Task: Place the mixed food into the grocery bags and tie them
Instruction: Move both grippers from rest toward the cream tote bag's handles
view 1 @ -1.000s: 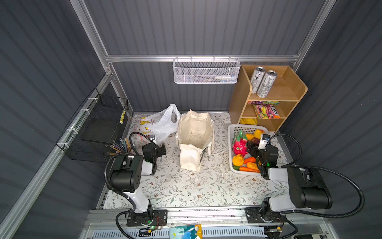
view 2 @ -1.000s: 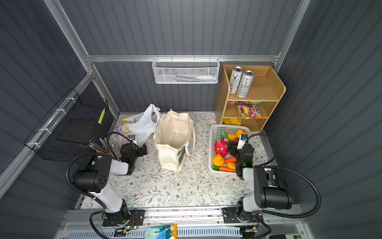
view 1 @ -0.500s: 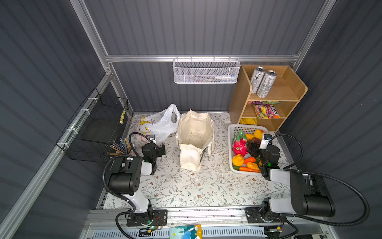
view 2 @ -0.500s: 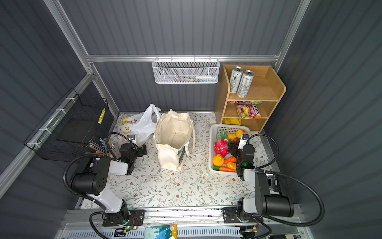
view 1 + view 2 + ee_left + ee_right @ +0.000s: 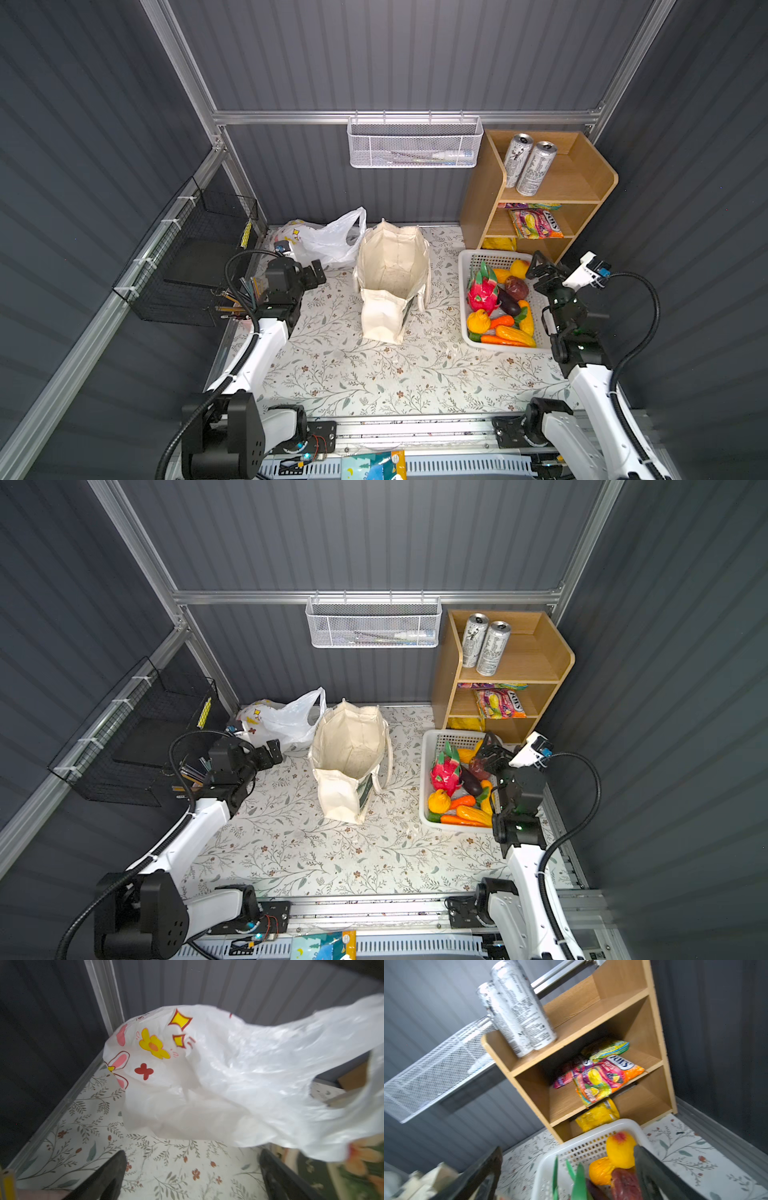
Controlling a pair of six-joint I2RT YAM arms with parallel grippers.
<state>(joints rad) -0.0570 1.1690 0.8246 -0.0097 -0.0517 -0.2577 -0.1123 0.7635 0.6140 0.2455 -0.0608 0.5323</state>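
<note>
The thin white plastic bag (image 5: 324, 241) (image 5: 228, 1084) with yellow and pink prints lies crumpled at the back left. Beside it stands the cream canvas tote (image 5: 390, 270) (image 5: 349, 750), mouth open. Toy fruit and vegetables, among them a pink dragon fruit (image 5: 482, 289), fill a white slotted basket (image 5: 461, 299). Two silver cans (image 5: 528, 164) (image 5: 519, 1007) and snack packets (image 5: 536, 222) (image 5: 602, 1076) sit on the shelf. My left gripper (image 5: 311, 272) (image 5: 192, 1169) is open just short of the plastic bag. My right gripper (image 5: 540, 270) (image 5: 569, 1169) is open well above the fruit, pointing level toward the shelf.
A wooden shelf unit (image 5: 482, 195) stands in the back right corner. A white mesh basket (image 5: 415, 145) hangs on the back wall. A black wire basket (image 5: 195, 257) hangs on the left wall, with coloured pencils (image 5: 237, 295) below it beside my left arm.
Both arms have lifted their grippers. The left gripper has risen almost straight up and the right gripper has risen and tipped up to point level. Both stay open.
</note>
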